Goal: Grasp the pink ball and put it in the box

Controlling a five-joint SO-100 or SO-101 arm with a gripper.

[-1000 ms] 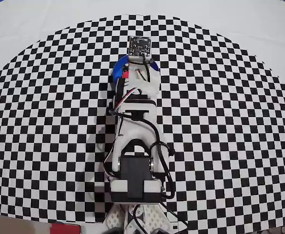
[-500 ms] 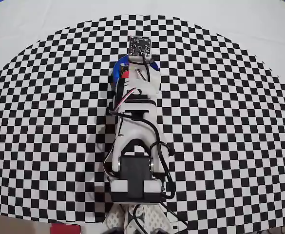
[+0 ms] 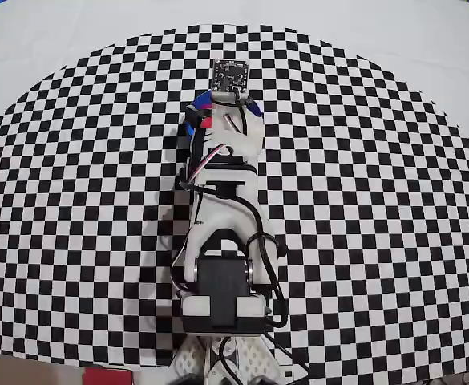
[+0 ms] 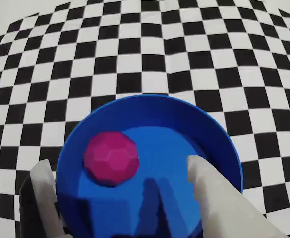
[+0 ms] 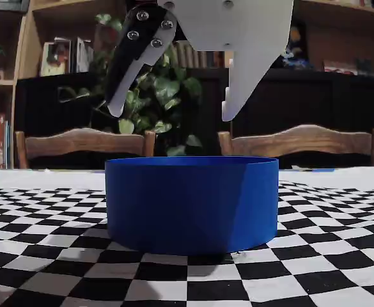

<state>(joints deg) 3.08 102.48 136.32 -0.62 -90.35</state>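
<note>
End effector (image 5: pixel 171 118) is hanging above the box (image 5: pixel 192 203) with both fingers spread wide, gripping nothing; in the fixed view the fingertips are sitting clear above the rim, one over the left part of the box, the other right of its middle. Pink ball (image 4: pixel 111 158) is lying on the blue floor inside the box (image 4: pixel 154 106), toward the left wall as the wrist view shows it, apart from both fingers (image 4: pixel 219 198). Box is sitting on the checkered counter (image 3: pixel 362 200), in the far middle part of the pattern in the overhead view, mostly hidden under the arm (image 3: pixel 222 216); only a blue sliver of the box (image 3: pixel 192 112) is showing there. Ball is just partly visible in the overhead view and isn't visible in the fixed view.
</note>
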